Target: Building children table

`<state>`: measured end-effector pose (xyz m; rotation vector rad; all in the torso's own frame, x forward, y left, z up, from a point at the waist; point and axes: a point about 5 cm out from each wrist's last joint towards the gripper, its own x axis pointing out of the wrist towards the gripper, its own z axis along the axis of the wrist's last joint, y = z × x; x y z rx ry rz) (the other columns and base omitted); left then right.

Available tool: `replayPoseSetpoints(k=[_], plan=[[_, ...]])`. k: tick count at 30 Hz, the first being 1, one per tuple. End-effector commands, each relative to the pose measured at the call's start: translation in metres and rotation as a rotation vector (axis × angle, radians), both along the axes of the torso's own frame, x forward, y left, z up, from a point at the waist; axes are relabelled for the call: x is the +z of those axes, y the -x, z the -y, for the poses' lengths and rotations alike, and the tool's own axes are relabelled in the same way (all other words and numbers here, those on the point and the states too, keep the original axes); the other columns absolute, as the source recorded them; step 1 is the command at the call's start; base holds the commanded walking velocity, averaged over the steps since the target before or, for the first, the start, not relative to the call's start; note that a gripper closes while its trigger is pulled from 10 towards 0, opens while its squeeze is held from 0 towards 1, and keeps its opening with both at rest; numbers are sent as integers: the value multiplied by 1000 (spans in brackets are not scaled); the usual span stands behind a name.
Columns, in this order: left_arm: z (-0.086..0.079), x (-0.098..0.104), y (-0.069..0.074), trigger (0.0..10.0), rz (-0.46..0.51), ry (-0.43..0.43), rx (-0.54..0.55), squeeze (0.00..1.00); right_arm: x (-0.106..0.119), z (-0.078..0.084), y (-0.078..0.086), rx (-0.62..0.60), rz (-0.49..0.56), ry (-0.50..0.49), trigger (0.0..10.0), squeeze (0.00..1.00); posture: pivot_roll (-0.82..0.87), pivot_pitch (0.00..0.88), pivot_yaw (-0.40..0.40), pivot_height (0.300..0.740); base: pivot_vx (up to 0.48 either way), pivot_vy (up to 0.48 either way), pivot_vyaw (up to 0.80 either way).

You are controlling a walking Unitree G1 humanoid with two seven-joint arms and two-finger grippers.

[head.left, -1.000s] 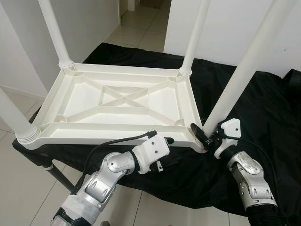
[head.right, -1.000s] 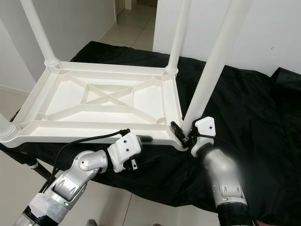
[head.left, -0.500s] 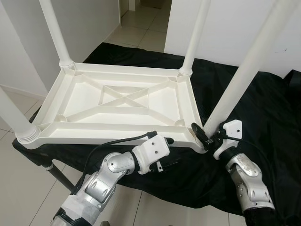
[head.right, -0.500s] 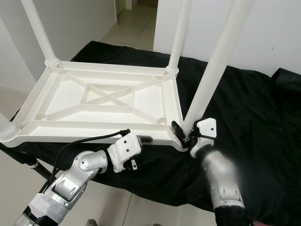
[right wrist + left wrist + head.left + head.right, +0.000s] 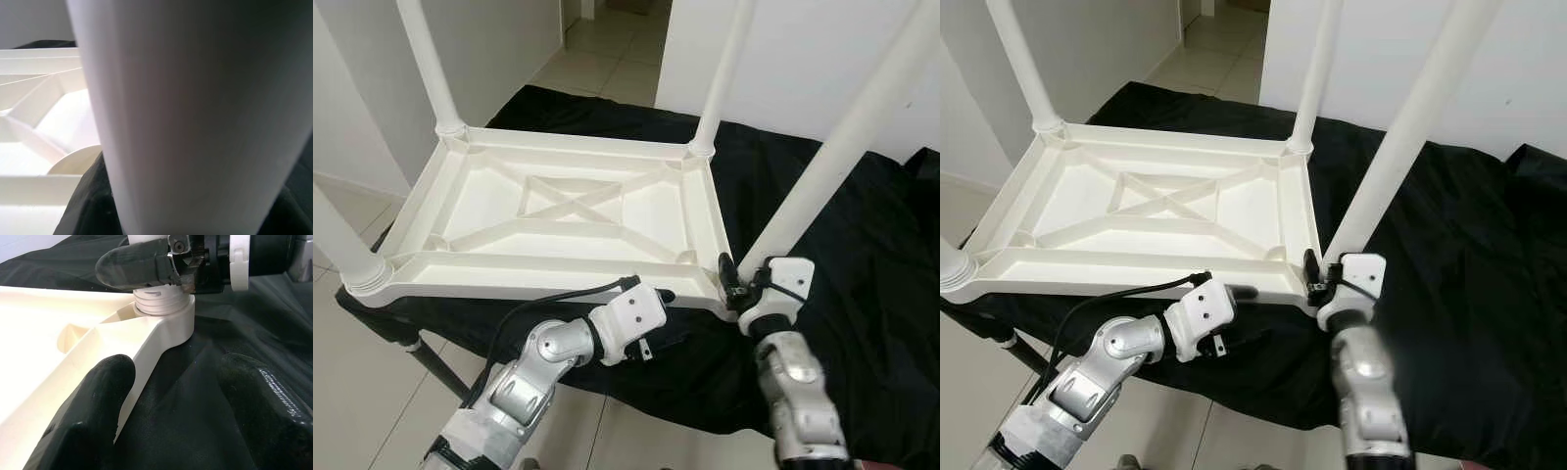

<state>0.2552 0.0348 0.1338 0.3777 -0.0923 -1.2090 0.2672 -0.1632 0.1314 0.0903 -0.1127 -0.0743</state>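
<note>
1. A white plastic children's table top (image 5: 558, 211) lies upside down on a black cloth (image 5: 862, 255) spread over a table, its ribbed underside with a cross brace facing up.
2. Four white legs rise from its corners: two far legs (image 5: 429, 64) and (image 5: 724, 69), a near-left leg (image 5: 337, 240), and a near-right leg (image 5: 832, 147) that leans away to the right.
3. The right gripper (image 5: 736, 279) is at the base of the near-right leg, where the leg enters the corner socket (image 5: 164, 308). Its black fingers (image 5: 132, 264) are closed around the leg just above the threaded collar; the leg sits between them, touching.
4. In the right wrist view, the leg (image 5: 195, 107) stands right in front of the fingers, with the table top's inner corner (image 5: 44, 112) just beyond it.
5. The left gripper (image 5: 656, 318) is at the near long edge of the table top, well to the side of the right fingers. Its fingers (image 5: 98, 406) are spread wide apart; one lies against the rim (image 5: 142, 347), the other over bare cloth, gripping nothing.
6. Pale floor tiles (image 5: 352, 392) show below the table's edge.
</note>
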Motion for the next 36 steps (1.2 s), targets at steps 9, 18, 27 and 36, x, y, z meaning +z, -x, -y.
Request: replayPoseSetpoints(k=[9, 18, 27, 36], plan=[[3, -2, 2, 10000, 1, -15, -31, 0, -10, -10, 9, -209, -107, -110, 10000, 0, -16, 82, -58, 740, 0, 0, 0], [3, -2, 2, 10000, 1, -17, -34, 0, -5, -20, 9, -153, -88, -116, 10000, 1000, -17, 83, -60, 740, 0, 0, 0], [4, -1, 2, 10000, 1, -11, -26, 0, 0, -22, 8, -75, -46, -112, 10000, 1000, -15, 83, -71, 740, 0, 0, 0], [4, -1, 2, 10000, -1, -7, -26, 0, 3, -9, 8, 53, 13, -42, 10000, 0, -18, 83, -72, 740, 0, 0, 0]])
